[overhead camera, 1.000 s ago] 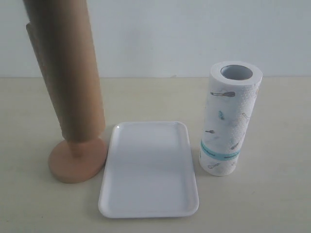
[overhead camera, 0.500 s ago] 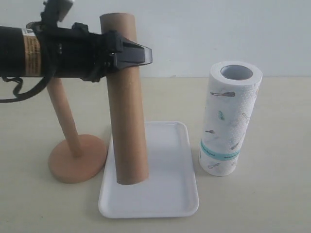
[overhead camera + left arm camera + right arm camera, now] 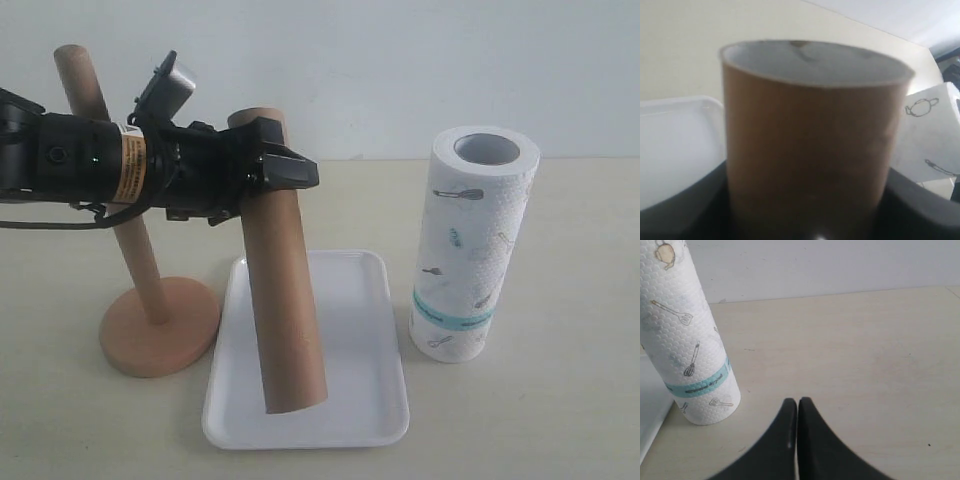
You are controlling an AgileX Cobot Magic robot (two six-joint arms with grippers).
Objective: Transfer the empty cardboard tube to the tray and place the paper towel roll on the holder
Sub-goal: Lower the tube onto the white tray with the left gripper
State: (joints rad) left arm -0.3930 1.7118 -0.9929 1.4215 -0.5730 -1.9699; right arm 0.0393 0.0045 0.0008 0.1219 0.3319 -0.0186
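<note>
While the empty cardboard tube is clamped near its top by the left gripper, its lower end sits over the tray, near the tray's front edge. Whether it touches the tray floor cannot be told. The tray otherwise contains nothing.

Tube: plain brown matte cylinder, leaning, top toward the holder. The left wrist view shows its hollow grey-white bore.

Tray: glossy white rectangle, rounded corners, low rim.

Holder: reddish-brown wood, round disc base, slim pole with rounded top, bare. It is just left of the tray.

Paper towel roll: upright on the table just right of the tray. Embossed white paper, utensil prints, teal band low, open core.

Right gripper: black fingers pressed together, holding nothing, well above the table.

Change: 1.0 s ago the tube sleeved the holder pole. Since 0.5 s ago its top is lower and its foot nearer the tray front.
</note>
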